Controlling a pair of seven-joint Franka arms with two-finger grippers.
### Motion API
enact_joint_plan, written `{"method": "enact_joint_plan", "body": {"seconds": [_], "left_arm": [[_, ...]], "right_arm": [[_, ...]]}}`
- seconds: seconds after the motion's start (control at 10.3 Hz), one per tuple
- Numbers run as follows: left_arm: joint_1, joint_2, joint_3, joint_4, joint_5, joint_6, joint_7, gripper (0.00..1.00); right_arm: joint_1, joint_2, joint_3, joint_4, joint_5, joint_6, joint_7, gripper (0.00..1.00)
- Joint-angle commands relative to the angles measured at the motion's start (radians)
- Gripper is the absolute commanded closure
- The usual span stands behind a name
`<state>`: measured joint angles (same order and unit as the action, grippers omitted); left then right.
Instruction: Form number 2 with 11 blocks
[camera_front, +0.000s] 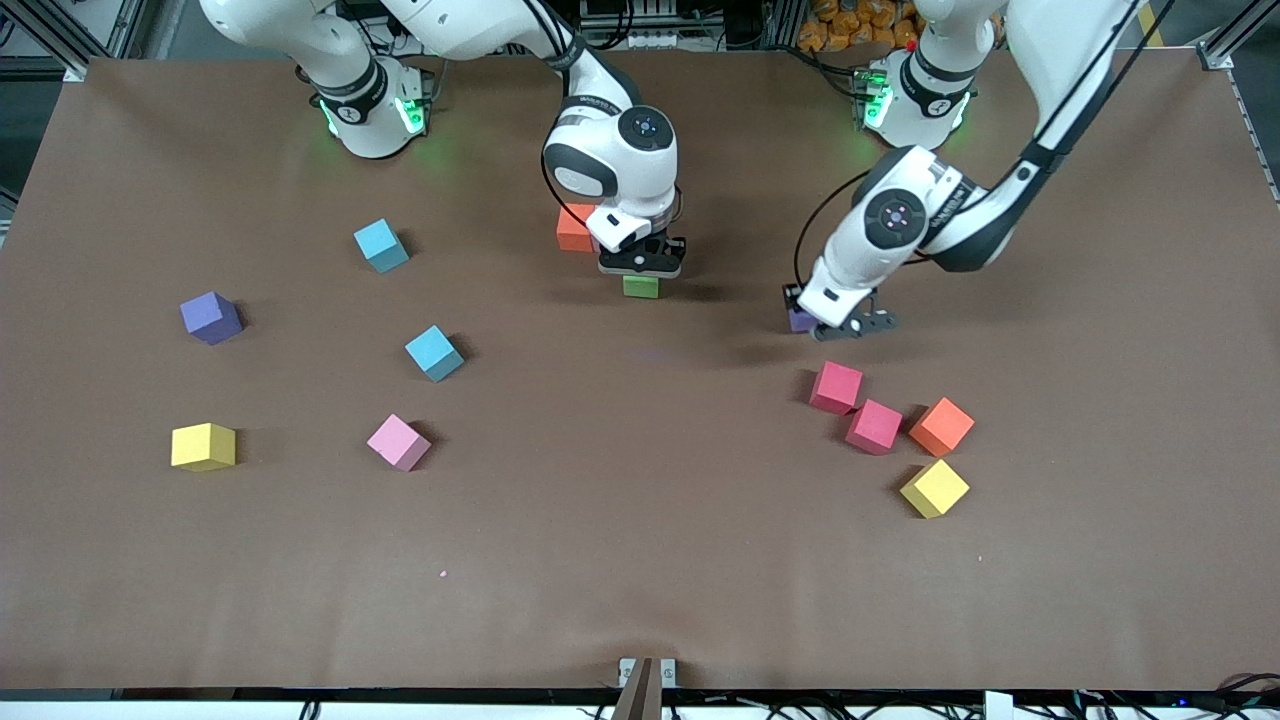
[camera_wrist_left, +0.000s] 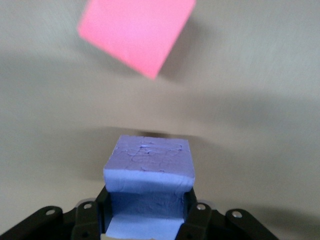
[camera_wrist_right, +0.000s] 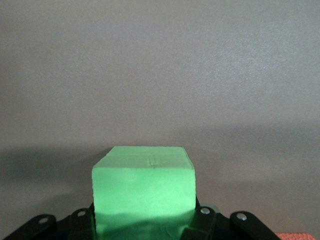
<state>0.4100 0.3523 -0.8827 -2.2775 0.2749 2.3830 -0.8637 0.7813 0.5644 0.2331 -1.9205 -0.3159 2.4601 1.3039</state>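
Left arm reaches down, slanted; left gripper (camera_front: 838, 322) clenches a purple block (camera_wrist_left: 148, 167) low over the table (camera_front: 640, 560), near a crimson block (camera_front: 836, 387). Right gripper (camera_front: 641, 268), vertical, grasps the green block (camera_front: 641, 287). No legible writing.

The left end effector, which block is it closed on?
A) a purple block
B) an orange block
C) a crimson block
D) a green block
A: the left end effector is shut on the purple block, seen between its fingers in the left wrist view; the green block sits in the right end effector.
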Motion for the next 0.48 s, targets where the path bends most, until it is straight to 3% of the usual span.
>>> {"method": "enact_joint_plan", "body": {"seconds": [0.0,0.39], "left_arm": [[0.003,0.014,0.014,0.071,0.014,-0.039,-0.001,0.85],[0.003,0.030,0.016,0.101,-0.003,-0.041,-0.011,0.84]], "right_arm": [[-0.002,0.015,0.009,0.011,0.015,0.003,0.009,0.52],[-0.004,0.032,0.026,0.009,0.014,0.011,0.009,0.52]]}}
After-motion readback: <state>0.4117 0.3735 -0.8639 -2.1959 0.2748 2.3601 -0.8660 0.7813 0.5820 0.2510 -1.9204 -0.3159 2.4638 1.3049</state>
